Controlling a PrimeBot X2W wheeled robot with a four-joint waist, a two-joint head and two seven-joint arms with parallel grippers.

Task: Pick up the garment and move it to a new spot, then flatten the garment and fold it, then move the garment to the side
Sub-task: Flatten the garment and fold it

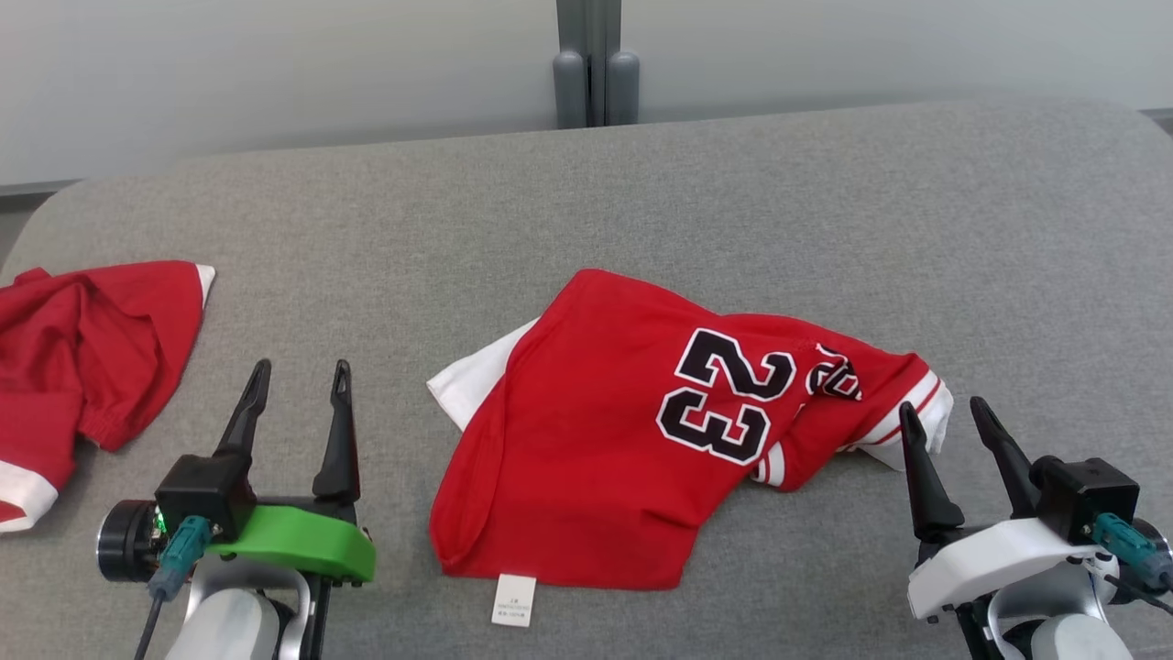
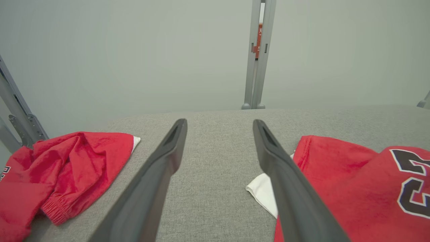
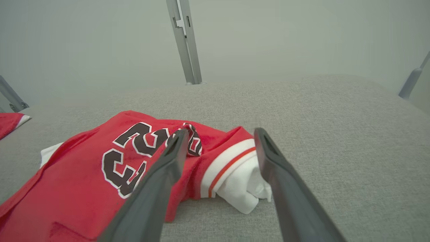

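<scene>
Mid-surface on the grey fabric-covered table [image 1: 641, 202]: red jersey [image 1: 586, 440], loosely rumpled, black-and-white 23 facing up. White panel [image 1: 472, 385] peeking out at its left side, white care label [image 1: 513, 600] sticking out from the near hem. At its right end, a bunched trimmed edge [image 1: 930, 394] in white with red stripes.

Left gripper [image 1: 302, 367] low at the near left, jaws spread wide and empty, fingers pointing away. Well clear of the jersey's left side, touching no cloth.

Right gripper [image 1: 943, 405] at the near right, jaws likewise spread wide and empty, fingertips just beside the trimmed edge. In the right wrist view, one finger overlapping the red cloth, the other beside the white fold; contact impossible to tell.

At the far left of the table, apart from both grippers: second red garment [image 1: 82, 357], crumpled, with white trim. Beyond the far edge, a grey upright post [image 1: 596, 64] against a pale wall
</scene>
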